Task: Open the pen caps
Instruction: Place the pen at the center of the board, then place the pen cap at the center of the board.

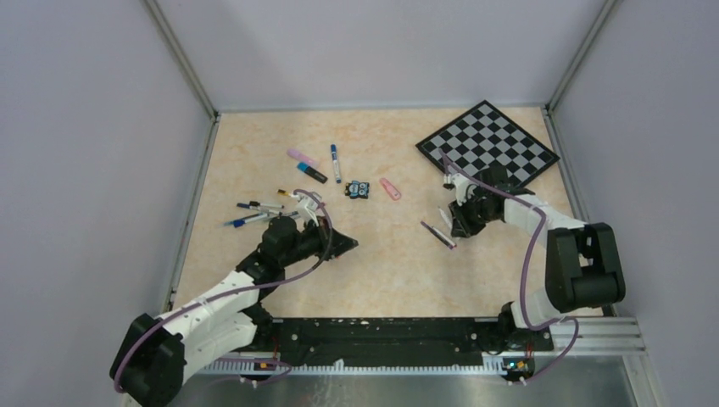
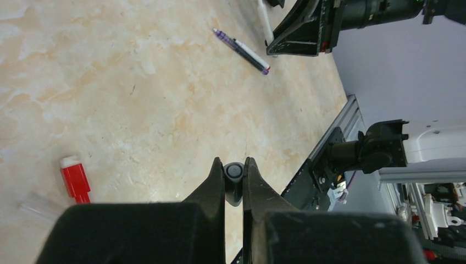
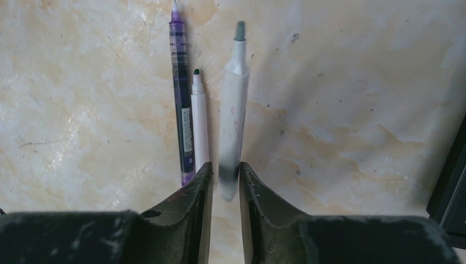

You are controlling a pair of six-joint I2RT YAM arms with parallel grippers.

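Right wrist view: the right end effector point(image 3: 225, 168) has an open white marker point(image 3: 233, 110) between its fingers, low over the desk point(image 3: 357, 110). Gripping or loose, I cannot tell. The left end effector point(image 2: 234, 162) pinches a dark cap point(image 2: 234, 172). Next, I think, both get laid down gently.

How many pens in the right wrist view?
3: purple pen leftmost, thin white pen beside it, white marker right, its end between the jaws. More may lie off-frame.
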